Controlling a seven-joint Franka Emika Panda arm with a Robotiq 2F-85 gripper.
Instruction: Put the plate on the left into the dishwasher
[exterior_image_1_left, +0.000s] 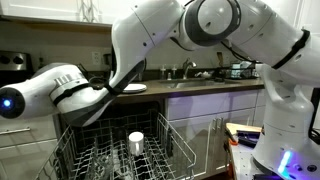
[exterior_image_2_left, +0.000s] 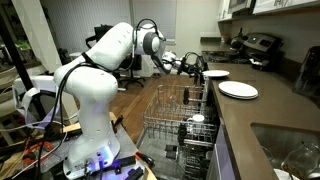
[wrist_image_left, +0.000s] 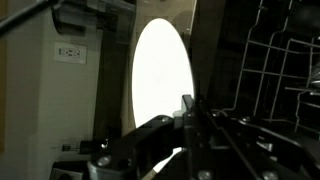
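Note:
In an exterior view a white plate and a stack of white plates lie on the dark counter. The plate (exterior_image_2_left: 217, 74) on the left is the farther one, and my gripper (exterior_image_2_left: 196, 68) is at its near rim. In the wrist view this plate (wrist_image_left: 163, 75) shows as a bright oval, and my gripper (wrist_image_left: 187, 104) is shut on its edge, with one dark finger (wrist_image_left: 188, 100) over the rim. Whether it is lifted off the counter I cannot tell. The dishwasher's wire rack (exterior_image_2_left: 175, 120) is pulled out below the counter and also fills the foreground (exterior_image_1_left: 100, 150). There my arm hides the gripper and the held plate.
The stack of white plates (exterior_image_2_left: 238, 90) (exterior_image_1_left: 135, 88) lies nearer the sink (exterior_image_2_left: 290, 150). A white cup (exterior_image_1_left: 136, 143) stands in the rack. A stove (exterior_image_2_left: 255, 45) sits at the counter's far end. The robot base (exterior_image_2_left: 90, 130) stands beside the dishwasher.

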